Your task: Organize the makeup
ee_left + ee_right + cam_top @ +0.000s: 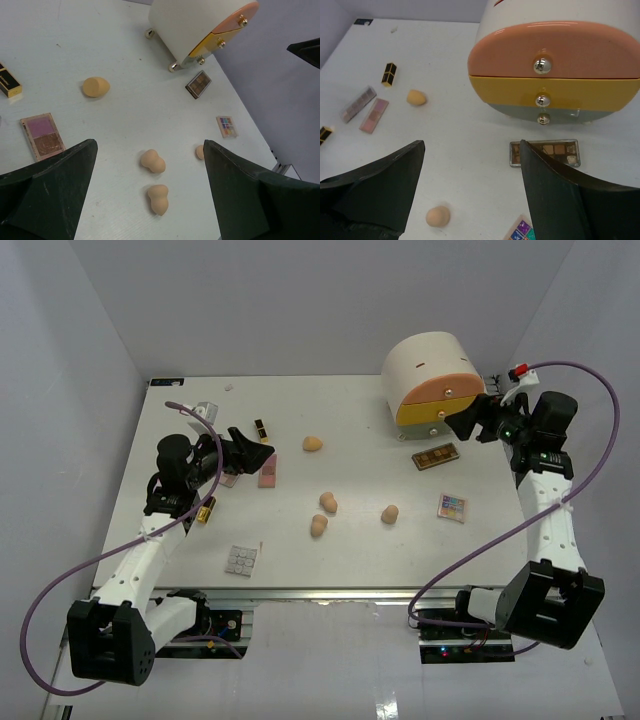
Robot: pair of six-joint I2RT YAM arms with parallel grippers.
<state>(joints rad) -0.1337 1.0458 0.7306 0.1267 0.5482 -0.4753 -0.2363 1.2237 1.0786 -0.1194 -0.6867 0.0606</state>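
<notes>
Makeup at the outset of organizing: every item lies loose on the counter (350,405), and none appears grouped or stowed. Four tan sponges are scattered mid-counter: a far sponge (313,444), a close pair (323,514) nearer, and a right sponge (390,513) apart from them. The brown palette (435,456) lies just in front of the round drawer unit (430,370), with the multicoloured palette (452,506) nearer and slightly right. On the left lie the pink palette (268,472), a mauve palette (358,103) beside it, and the grey-white palette (242,559) by the near edge. One lipstick tube (260,427) lies far left, and a second tube (206,510) lies beside the left arm. The unit's three drawers are all closed. The left fingers (50,200) are spread wide and empty above the pink palette. The right fingers (565,200) are parted and empty, facing the drawer fronts. Judged from this layout, the whole sorting remains to be done.
</notes>
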